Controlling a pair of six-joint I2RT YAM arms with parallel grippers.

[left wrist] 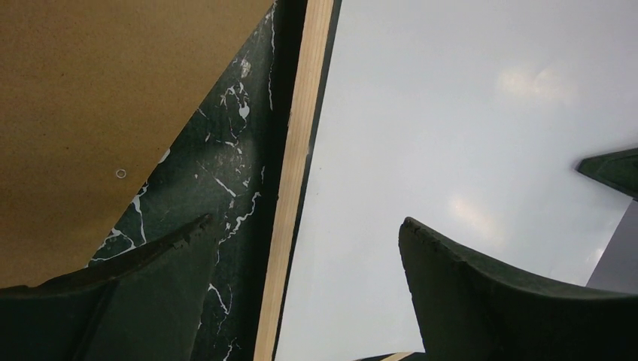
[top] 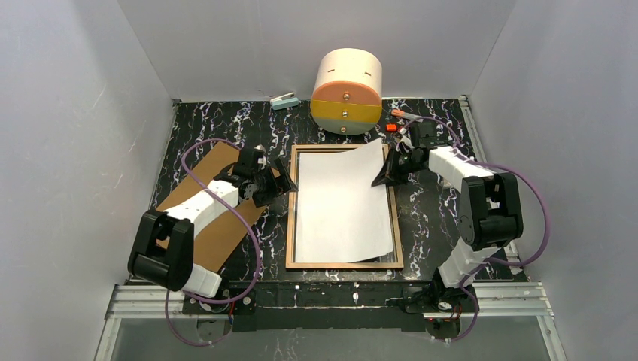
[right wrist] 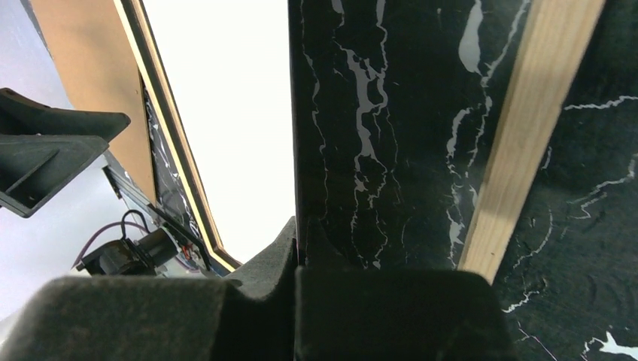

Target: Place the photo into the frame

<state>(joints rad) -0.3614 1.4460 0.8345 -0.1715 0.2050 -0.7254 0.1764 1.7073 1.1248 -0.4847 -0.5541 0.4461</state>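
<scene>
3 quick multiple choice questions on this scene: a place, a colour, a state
1. Where does the brown board lie? A) left of the frame B) inside the frame C) standing upright
2. What colour is the photo's upward face? A) golden-brown B) white C) black
3. The right gripper is: A) wide open B) shut on the photo C) shut on nothing
1 A: it lies flat beside the frame's left rim. 2 B: the plain back faces up. 3 B: it pinches the sheet's right edge.

Marbled table (top: 218, 124) bears frame (top: 342, 264), brown board (top: 218, 241), round box (top: 347, 86).
</scene>
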